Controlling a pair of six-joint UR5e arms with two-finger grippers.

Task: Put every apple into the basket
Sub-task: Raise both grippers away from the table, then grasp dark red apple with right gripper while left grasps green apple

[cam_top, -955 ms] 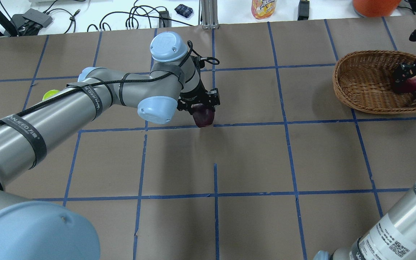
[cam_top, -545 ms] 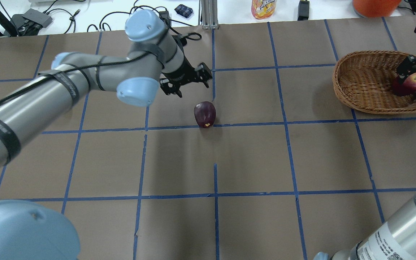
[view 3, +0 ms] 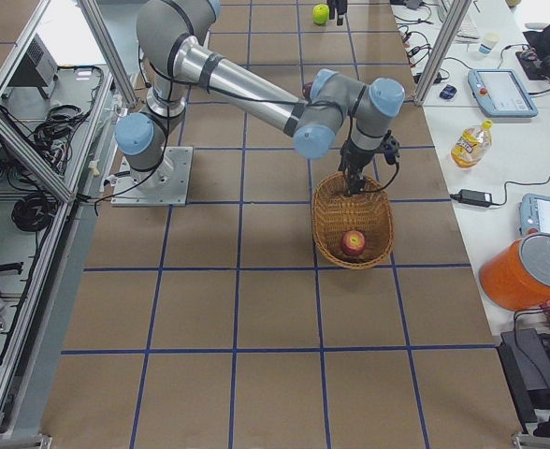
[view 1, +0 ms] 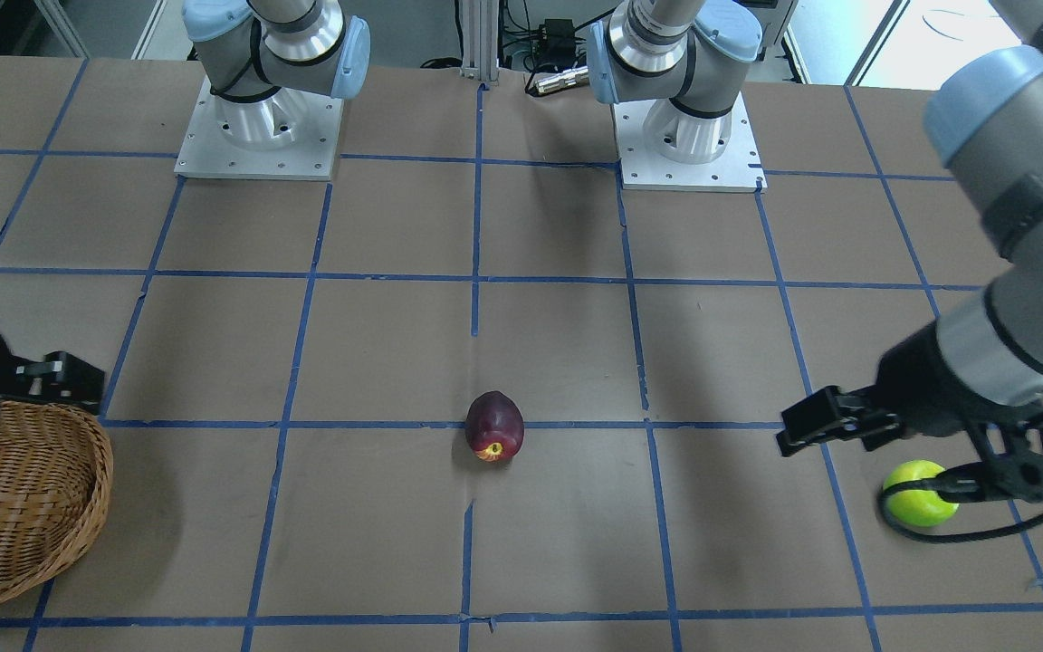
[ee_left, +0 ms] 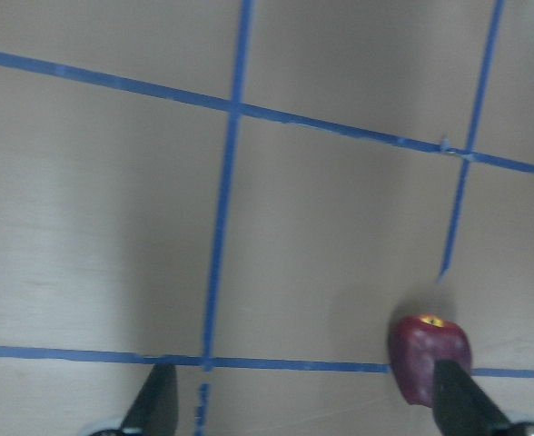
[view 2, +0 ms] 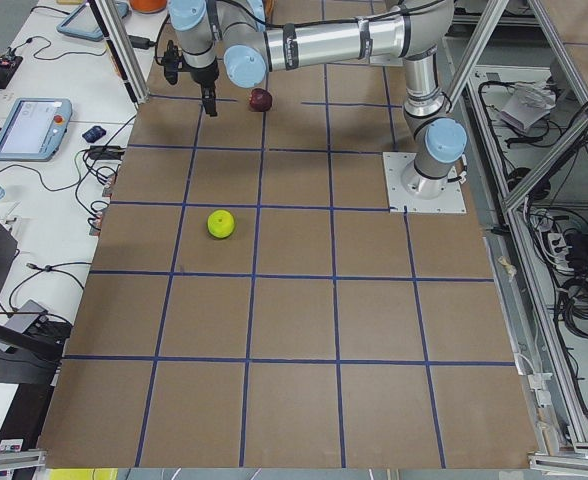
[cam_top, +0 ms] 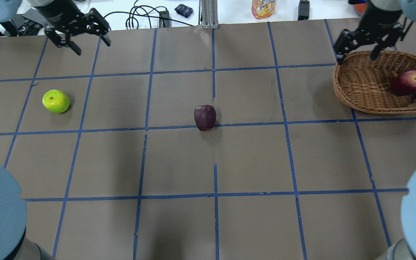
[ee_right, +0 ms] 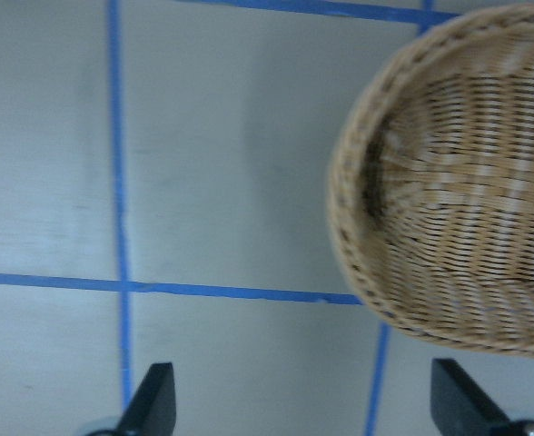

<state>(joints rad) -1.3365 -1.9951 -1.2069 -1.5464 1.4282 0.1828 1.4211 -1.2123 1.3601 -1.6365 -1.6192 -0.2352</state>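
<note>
The maroon apple (cam_top: 204, 117) lies alone on the table's middle, also in the front view (view 1: 494, 426) and left wrist view (ee_left: 428, 354). The green apple (cam_top: 55, 101) lies on the left. The red apple (cam_top: 408, 82) rests inside the wicker basket (cam_top: 359, 97) at the right. My left gripper (cam_top: 78, 36) is open and empty, raised over the far left, apart from both apples. My right gripper (cam_top: 358, 47) is open and empty, raised over the basket's far left rim (ee_right: 358, 182).
Cables, a bottle (cam_top: 263, 8) and an orange container (view 3: 528, 271) sit on the white bench beyond the table's far edge. Blue tape lines grid the brown tabletop.
My left gripper let go of the maroon apple, then rose and swung far left. My right gripper let go of the red apple in the basket and lifted away to its far rim.
</note>
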